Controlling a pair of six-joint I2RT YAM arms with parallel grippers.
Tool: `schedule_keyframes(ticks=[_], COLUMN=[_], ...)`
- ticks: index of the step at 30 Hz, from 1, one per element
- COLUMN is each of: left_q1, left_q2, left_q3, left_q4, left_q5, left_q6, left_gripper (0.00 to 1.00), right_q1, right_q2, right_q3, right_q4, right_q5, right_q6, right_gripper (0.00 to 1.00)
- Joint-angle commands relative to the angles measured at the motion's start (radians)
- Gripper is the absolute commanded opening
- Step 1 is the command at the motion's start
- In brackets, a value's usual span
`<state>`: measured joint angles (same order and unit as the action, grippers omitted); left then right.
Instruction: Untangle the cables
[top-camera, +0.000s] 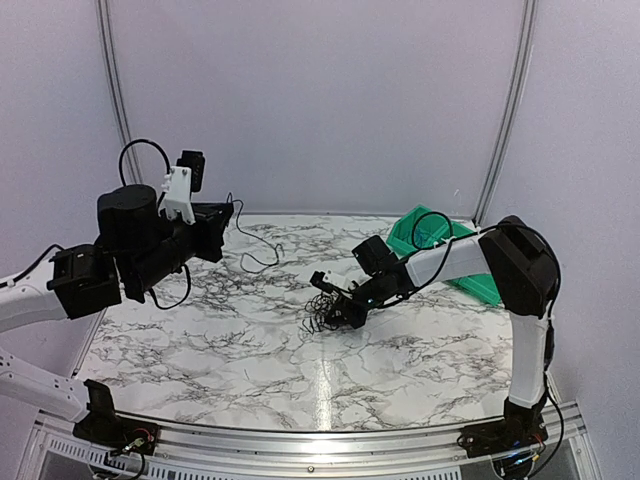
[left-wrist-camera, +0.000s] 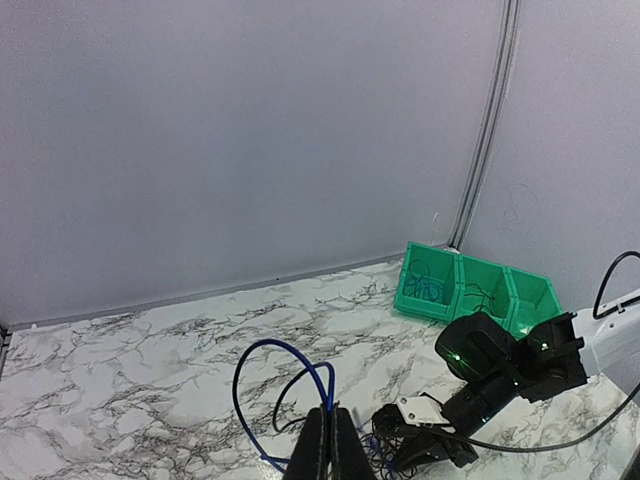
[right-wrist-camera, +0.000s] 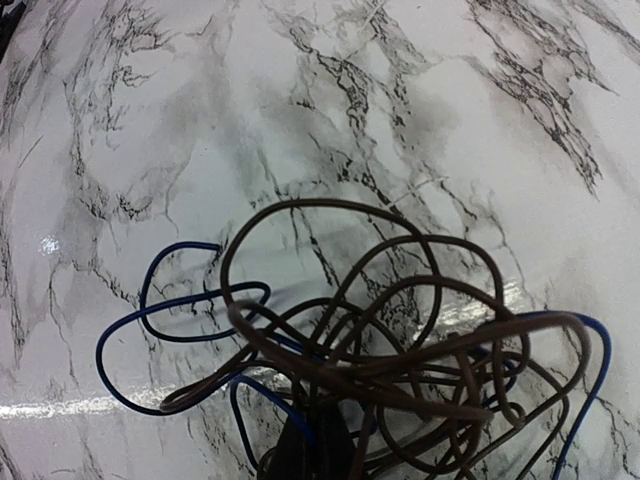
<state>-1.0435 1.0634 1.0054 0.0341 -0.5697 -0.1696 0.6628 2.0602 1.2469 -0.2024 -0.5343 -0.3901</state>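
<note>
Two grippers, both clamped tight — left gripper (left-wrist-camera: 327, 418) held high, pinching blue cable (left-wrist-camera: 262, 352); right gripper (top-camera: 343, 308) low over table (top-camera: 200, 345), pinching cables (right-wrist-camera: 400, 350).

— How is the light?
— Bright, soft and even. The pale walls (top-camera: 320, 100) show hardly any shading. In the top view the marble table (top-camera: 200, 340) carries a vertical streak of glare near its front edge.
— Shadows?
— Faint and soft-edged. In the right wrist view grey ones lie just under the cables (right-wrist-camera: 380, 340).
— Sharpness?
— That close view is crisp in the middle and blurred and dark along the bottom edge, with small glare patches at the left. The left wrist view is clear, but dark at the bottom centre.
</note>
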Motion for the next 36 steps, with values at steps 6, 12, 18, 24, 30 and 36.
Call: schedule_keyframes(ticks=[6, 12, 18, 24, 30, 36], left_q1=[0.0, 0.0, 0.0, 0.0, 0.0, 0.0], left_q2=[0.087, 0.141, 0.197, 0.261, 0.329, 0.39], left_q3=[-0.004, 0.0, -0.002, 0.002, 0.037, 0.079], left_q4=[0.022, 0.048, 0.083, 0.134, 0.163, 0.177], left_q5=[0.042, 0.074, 0.098, 0.137, 0.197, 0.276], left_q6=[-0.034, -0.05, -0.073, -0.104, -0.121, -0.146], left_gripper=[0.0, 0.0, 0.0, 0.0, 0.0, 0.0], right_q1=[-0.017, -0.031, -0.039, -0.046, -0.05, -0.072], right_q2=[-0.039, -0.166, -0.302, -0.406, -0.469, -0.454], right_q3=[-0.008, -0.012, -0.063, -0.103, -0.151, -0.149], right_q4=[-0.117, -0.132, -0.117, -0.084, -0.009, 0.039], right_q5=[0.091, 0.12, 0.128, 0.008, -0.166, -0.324], right_q6=[-0.024, -0.036, -0.06, -0.038, 0.045, 0.158], right_gripper=[0.02, 0.2, 0.33, 0.42, 0.56, 0.61])
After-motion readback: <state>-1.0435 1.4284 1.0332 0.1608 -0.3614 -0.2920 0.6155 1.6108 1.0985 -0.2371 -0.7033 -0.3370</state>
